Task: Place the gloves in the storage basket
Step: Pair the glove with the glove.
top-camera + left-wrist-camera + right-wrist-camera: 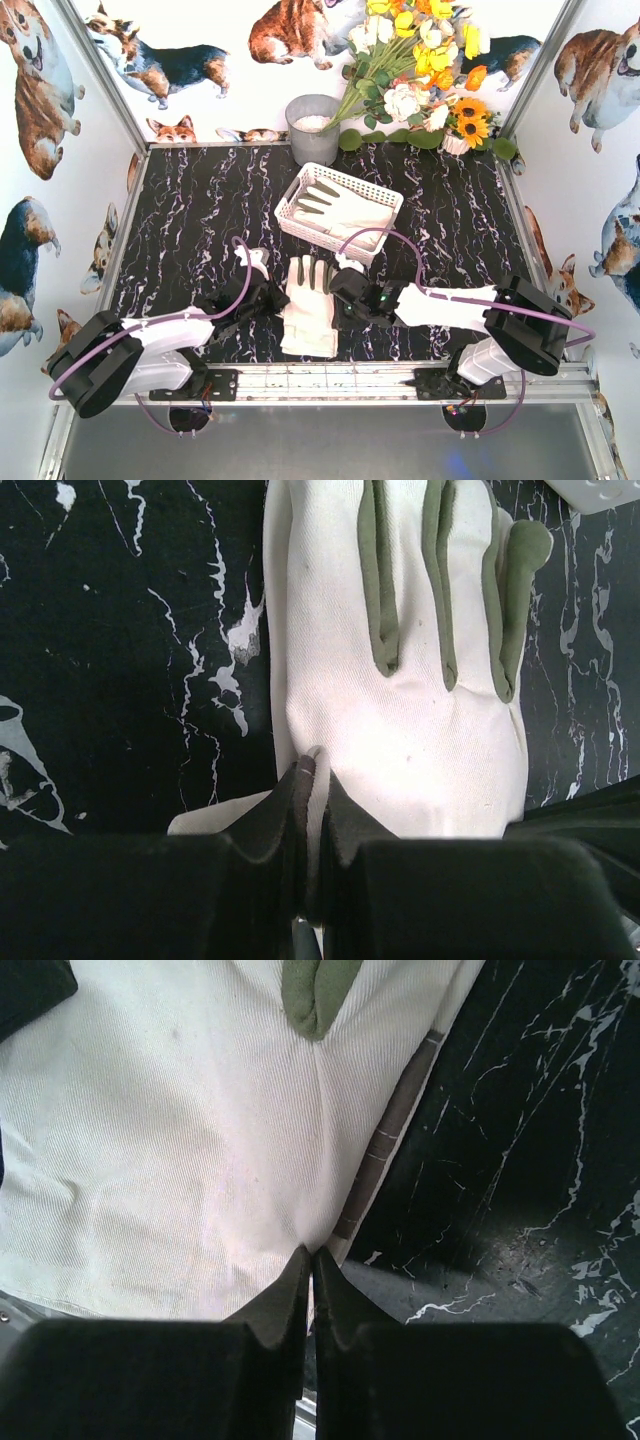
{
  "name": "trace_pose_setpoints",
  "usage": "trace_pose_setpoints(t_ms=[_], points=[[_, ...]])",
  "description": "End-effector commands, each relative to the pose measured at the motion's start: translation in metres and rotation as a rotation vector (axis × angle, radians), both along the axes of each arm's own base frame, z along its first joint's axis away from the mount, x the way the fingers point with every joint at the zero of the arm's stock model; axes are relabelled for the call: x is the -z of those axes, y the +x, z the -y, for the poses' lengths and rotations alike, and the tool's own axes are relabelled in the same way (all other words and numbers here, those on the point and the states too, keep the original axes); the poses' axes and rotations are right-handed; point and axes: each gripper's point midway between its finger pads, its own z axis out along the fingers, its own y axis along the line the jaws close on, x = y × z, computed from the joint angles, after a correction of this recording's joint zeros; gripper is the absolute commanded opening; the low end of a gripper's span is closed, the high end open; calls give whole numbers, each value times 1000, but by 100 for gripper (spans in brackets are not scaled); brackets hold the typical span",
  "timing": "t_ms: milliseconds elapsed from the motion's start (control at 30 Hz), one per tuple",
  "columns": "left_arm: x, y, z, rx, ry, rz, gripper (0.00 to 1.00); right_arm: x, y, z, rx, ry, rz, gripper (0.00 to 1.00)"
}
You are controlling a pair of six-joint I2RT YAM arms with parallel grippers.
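Cream-white fabric is being pinched from both sides; the left gripper (312,768) is clamping its fingers together on one edge of a glove (310,305), which is lying flat on the black marbled table (190,210); the right gripper (308,1257) is nipping the opposite edge, fingers closed on the cloth; just behind, the storage basket (288,212) is holding a second glove (350,205).

Corgi-printed white walls (240,100) enclose a black, white-veined marble tabletop (190,210), brightly lit.
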Motion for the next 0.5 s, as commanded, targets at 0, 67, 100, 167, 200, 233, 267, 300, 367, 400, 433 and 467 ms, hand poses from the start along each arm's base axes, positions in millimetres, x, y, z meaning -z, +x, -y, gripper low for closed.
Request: trace_pose_setpoints(t_ms=[0,67,100,167,200,233,267,300,367,400,433,467], points=[[4,-3,-10,-14,30,-9,0,-34,16,-14,12,67,81,0],[2,-2,-10,-16,29,-4,0,-40,18,-12,14,62,98,0],[0,-1,-9,-16,26,1,0,-42,19,-11,15,58,108,0],[-1,-1,-9,-16,22,4,0,-45,21,-8,21,48,123,0],[-1,-1,-8,-15,20,4,0,-46,22,-6,21,42,128,0],[1,-2,-8,-13,22,0,0,-46,23,-5,21,37,133,0],[1,-2,-8,-12,23,-2,0,-46,23,-4,23,34,137,0],[3,-2,-8,-12,25,-5,0,-44,23,-3,25,26,136,0],[8,-3,-9,-13,35,-16,0,-39,24,-2,25,12,131,0],[10,-3,-9,-12,37,-19,0,-37,24,-2,24,5,129,0],[11,-3,-9,-11,37,-21,0,-34,24,-2,22,-1,127,0],[13,-3,-9,-11,36,-26,0,-31,24,-2,21,-9,126,0]])
